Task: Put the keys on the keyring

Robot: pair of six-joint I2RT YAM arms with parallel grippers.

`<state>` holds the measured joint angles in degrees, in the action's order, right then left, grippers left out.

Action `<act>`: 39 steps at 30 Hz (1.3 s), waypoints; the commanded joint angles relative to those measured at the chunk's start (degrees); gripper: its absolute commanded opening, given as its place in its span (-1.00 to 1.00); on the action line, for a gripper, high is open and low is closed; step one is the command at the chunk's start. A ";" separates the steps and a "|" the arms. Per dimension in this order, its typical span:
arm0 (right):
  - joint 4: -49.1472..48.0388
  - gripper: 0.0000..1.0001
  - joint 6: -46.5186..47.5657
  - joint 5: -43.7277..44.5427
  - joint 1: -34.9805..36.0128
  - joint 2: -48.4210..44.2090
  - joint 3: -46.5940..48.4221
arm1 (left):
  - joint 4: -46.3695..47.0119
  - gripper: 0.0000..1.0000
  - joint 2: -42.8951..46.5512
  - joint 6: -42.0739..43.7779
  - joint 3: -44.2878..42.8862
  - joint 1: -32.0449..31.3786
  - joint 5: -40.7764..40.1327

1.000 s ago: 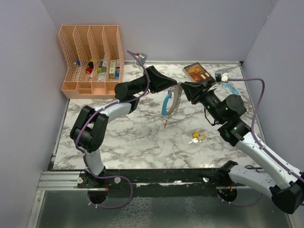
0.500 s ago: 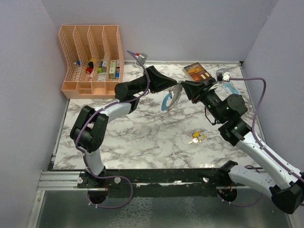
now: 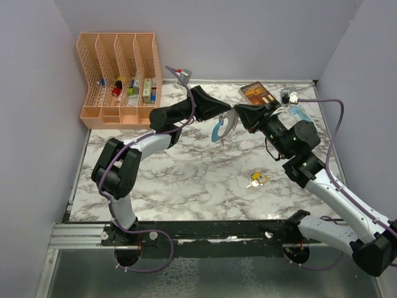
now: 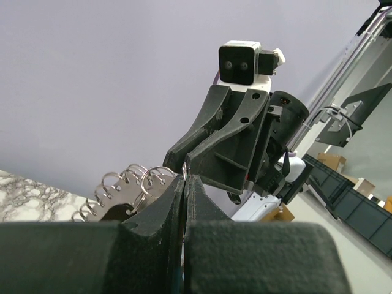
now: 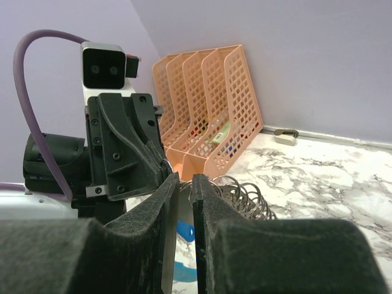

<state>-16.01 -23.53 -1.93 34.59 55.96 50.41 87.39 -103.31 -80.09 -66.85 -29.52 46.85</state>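
The keyring [image 3: 218, 131], with a light-blue curved piece and fanned grey metal pieces, hangs in the air between my two grippers over the back middle of the table. My left gripper [image 3: 230, 115] is shut on its thin ring; in the left wrist view [image 4: 184, 177] the wire ring pokes out at the fingertips and the coiled rings [image 4: 131, 182] fan to the left. My right gripper [image 3: 237, 112] faces it tip to tip. Its jaws [image 5: 184, 179] stand a narrow gap apart at the rings [image 5: 245, 196]. A small bunch of keys with a yellow tag [image 3: 256, 180] lies on the marble table.
An orange mesh file organizer [image 3: 121, 77] with small items stands at the back left, also in the right wrist view [image 5: 208, 104]. A brown flat box [image 3: 257, 94] and a light-blue object [image 3: 302, 115] lie at the back right. Purple walls enclose the table.
The keyring, hanging low a second ago, has swung up. My right gripper has stayed about where it was. The yellow-tagged keys have not moved.
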 commanded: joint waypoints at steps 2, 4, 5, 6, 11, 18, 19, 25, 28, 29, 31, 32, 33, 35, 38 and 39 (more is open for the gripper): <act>-2.63 -0.70 -1.49 -1.86 -0.20 -0.11 1.34 | 15.41 -1.00 0.55 0.21 -1.30 -0.45 -1.25; -2.59 -0.70 -1.79 -2.04 -0.14 -0.33 1.27 | 15.39 -1.00 0.45 0.22 -1.28 -0.45 -1.27; -2.58 -0.70 -1.88 -2.37 -0.19 -0.33 1.37 | 15.42 -1.00 0.34 0.17 -1.35 -0.45 -1.37; -2.54 -0.70 -2.02 -2.64 -0.21 -0.19 1.44 | 15.43 -1.00 0.30 0.19 -1.44 -0.46 -1.34; -3.60 -0.70 -3.05 -3.74 -0.19 0.57 0.83 | 15.44 -1.00 0.12 0.21 -1.64 -0.48 -1.28; -4.25 -0.71 -4.11 -4.48 -0.18 0.70 0.16 | 15.39 -1.00 -0.22 0.30 -1.66 -0.52 -1.46; -4.33 -0.72 -4.26 -4.48 -0.17 0.64 0.06 | 15.40 -1.00 -0.23 0.32 -1.70 -0.47 -1.46; -5.18 -0.73 -5.18 -5.19 -0.14 0.69 -0.46 | 15.42 -1.00 -0.14 0.51 -1.78 -0.52 -1.40; -5.49 -0.73 -5.74 -5.23 -0.20 0.24 -0.90 | 15.41 -1.00 -0.18 0.55 -1.68 -0.47 -1.46; -5.50 -0.73 -5.74 -5.19 -0.17 0.08 -1.01 | 15.43 -1.00 -0.21 0.54 -1.66 -0.49 -1.48; -4.97 -0.73 -5.57 -4.72 -0.20 -0.11 -1.34 | 15.42 -1.00 -0.15 0.46 -1.69 -0.45 -1.41; -5.09 -0.74 -5.56 -4.69 -0.22 -0.19 -1.52 | 15.39 -1.00 -0.13 0.42 -1.69 -0.45 -1.44; -5.27 -0.74 -5.63 -4.73 -0.18 -0.15 -1.76 | 15.43 -1.00 -0.06 0.27 -1.73 -0.45 -1.47; -5.73 -0.76 -5.73 -4.81 -0.15 -0.13 -1.96 | 15.44 -1.00 0.08 -0.07 -1.85 -0.52 -1.47; -6.56 -0.79 -5.87 -4.91 -0.15 -0.03 -2.33 | 15.44 -1.00 0.44 -0.27 -2.06 -0.47 -1.25; -6.95 -0.79 -5.97 -5.11 -0.26 0.07 -2.44 | 15.44 -1.00 0.47 -0.30 -2.13 -0.48 -1.12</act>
<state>-20.91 -28.73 -5.43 34.17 56.31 49.10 87.46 -103.35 -80.07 -66.85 -29.74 46.89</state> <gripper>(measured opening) 0.111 0.016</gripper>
